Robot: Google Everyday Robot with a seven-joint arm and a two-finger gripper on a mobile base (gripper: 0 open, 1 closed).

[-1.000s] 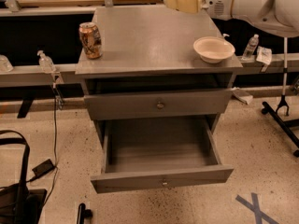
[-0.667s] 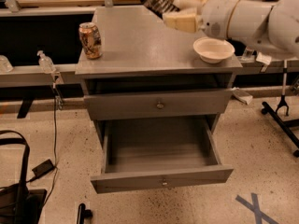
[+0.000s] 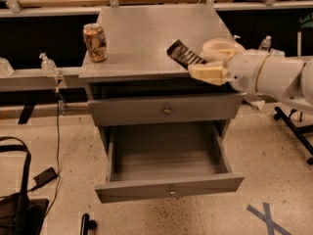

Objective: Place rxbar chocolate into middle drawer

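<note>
Obs. Cream-coloured two-finger pincer (image 3: 201,70), on a bulky white arm (image 3: 274,77) reaching in from the right, hangs over the front right edge of the grey metal desk (image 3: 146,33).

The pincer is pinching one end of the rxbar chocolate (image 3: 182,56), a small flat bar in a dark wrapper with pale lettering. The bar juts up and to the left, tilted. It appears clear of the desk top.

The middle drawer (image 3: 166,155), wide, shallow, grey metal with a small knob, is pulled out. Nothing is visible inside it. It lies below the pincer and slightly left. The alike grey upper drawer (image 3: 167,109) is closed.

An orange-patterned drink can (image 3: 95,42) stands upright near the desk's left edge. A pale round bowl (image 3: 221,47) sits just behind the pincer.

Handling (judgement). The bar should be light and thin, with a slick, crinkly wrapper. The contents are probably firm with some give and are not fragile. Held at one end, the bar could pivot or slide between the fingers. A hold across the narrow width nearer the middle would be steadier. It is best released low inside the drawer, well behind its front panel.
</note>
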